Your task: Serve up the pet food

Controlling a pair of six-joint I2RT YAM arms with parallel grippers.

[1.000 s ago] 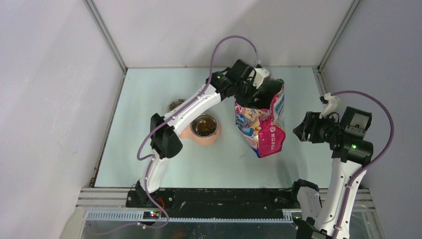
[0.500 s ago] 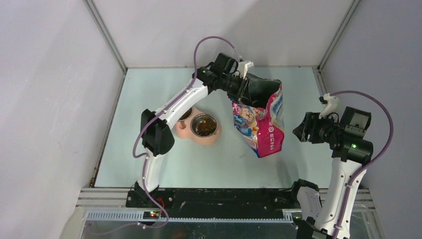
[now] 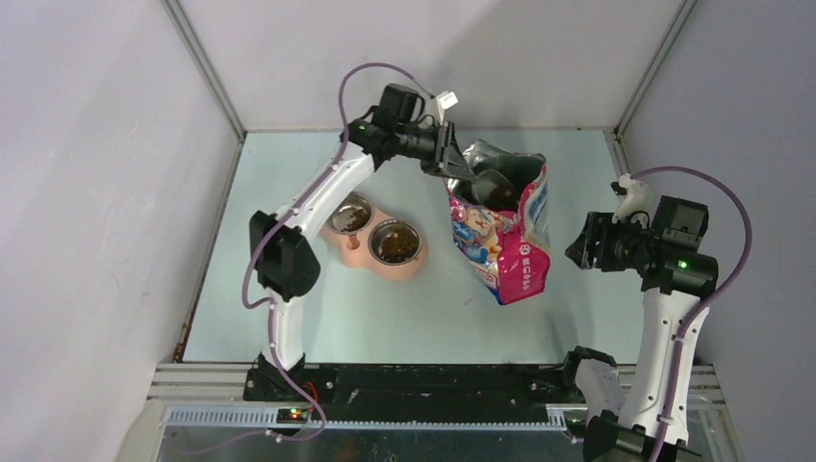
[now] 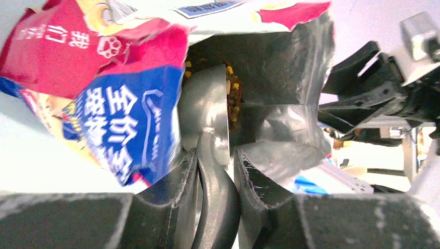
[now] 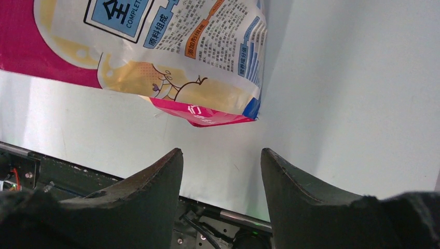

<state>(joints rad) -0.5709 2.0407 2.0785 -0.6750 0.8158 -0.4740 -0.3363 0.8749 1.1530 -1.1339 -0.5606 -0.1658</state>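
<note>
Left gripper clamped on scoop handle, scoop cup in bag mouth loaded with pet food; lift it level and slow toward pink double bowl, clearing the bag lip; right gripper open, empty, near bag; pale green table, plain white walls around.

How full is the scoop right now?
Loaded: kibble sits in the scoop, held by the left gripper at the mouth of the bag.
</note>
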